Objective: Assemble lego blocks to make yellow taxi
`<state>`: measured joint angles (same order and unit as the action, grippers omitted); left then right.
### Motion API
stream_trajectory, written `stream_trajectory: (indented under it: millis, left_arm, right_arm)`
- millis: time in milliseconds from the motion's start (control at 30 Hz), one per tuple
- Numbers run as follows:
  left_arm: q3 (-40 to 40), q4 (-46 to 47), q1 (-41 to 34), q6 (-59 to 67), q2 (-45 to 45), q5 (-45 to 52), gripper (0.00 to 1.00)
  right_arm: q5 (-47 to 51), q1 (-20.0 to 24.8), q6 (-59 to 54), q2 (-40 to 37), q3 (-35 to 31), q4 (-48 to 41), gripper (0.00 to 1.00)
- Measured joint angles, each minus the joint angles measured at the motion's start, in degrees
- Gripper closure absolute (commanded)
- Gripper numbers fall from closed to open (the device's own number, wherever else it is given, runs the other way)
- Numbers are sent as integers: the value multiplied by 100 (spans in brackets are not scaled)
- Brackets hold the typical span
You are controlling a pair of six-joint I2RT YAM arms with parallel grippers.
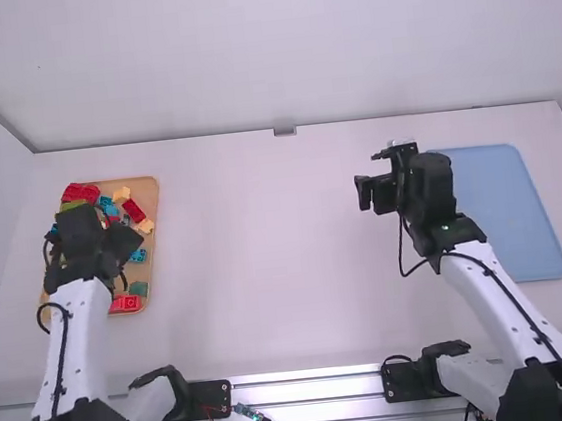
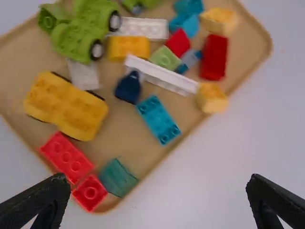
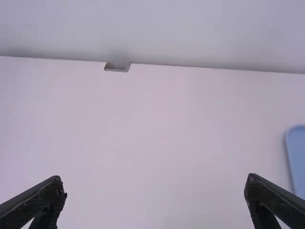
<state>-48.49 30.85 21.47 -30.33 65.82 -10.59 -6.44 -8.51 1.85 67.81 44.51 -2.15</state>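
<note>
Spread wide and holding nothing, the left pincer point(image 2: 156, 188) hangs above the wooden tray point(image 2: 138, 148), touching none of the blocks. Inside that tray lies the yellow car-shaped piece point(image 2: 66, 106), near the red block point(image 2: 66, 157) and the green vehicle point(image 2: 86, 36); a smaller yellow block point(image 2: 127, 47) sits there too. I'd judge the job to be at its first step, picking out the taxi's base. Next the left pincer wants to square up across the yellow piece's sides, come down without nudging its neighbours, close and carry it to the worktop point(image 1: 275, 251) right of the tray. The left arm point(image 1: 78, 332) stretches forward from its base, wrist over the tray. Well apart to the tray's right, the right arm point(image 1: 501, 298) leans inward, its pincer point(image 3: 153, 188) also wide and empty, between the tray and the blue mat point(image 1: 507, 212).
</note>
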Motion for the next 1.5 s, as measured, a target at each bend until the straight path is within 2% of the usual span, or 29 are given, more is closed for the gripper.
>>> stream_trajectory:
  millis: [133,300,500,667,833,1000,1100,1233,1500]
  left_arm:
    - [-203,-114,356,-146,501,-24,1]
    - [-201,-564,352,-212,1056,-4,1]
    - [-201,-844,348,-260,1683,348,1]
    - [-201,-669,393,-706,1845,339,1]
    - [-201,-192,446,-1851,1843,-109,1]
    - [-203,-81,479,-2302,1843,-256,1]
    - [-229,280,643,-2590,1843,-256,1]
    - [-332,597,979,-3012,1843,-264,1]
    - [-334,-142,1397,-3346,1856,-205,1]
  right_arm:
    - [0,0,68,0,267,-297,1]
    - [-120,0,-96,0,306,-339,1]
    - [-531,0,-105,0,310,-48,1]
    - [-649,0,114,66,310,72,1]
    - [-673,0,133,649,540,-66,1]
    - [-605,-39,-44,1447,1335,-1027,1]
    - [-249,-223,-125,1849,1910,-1576,1]
    - [175,-507,-186,1974,2159,-1663,1]
    - [544,-920,-365,1974,2186,-1626,1]
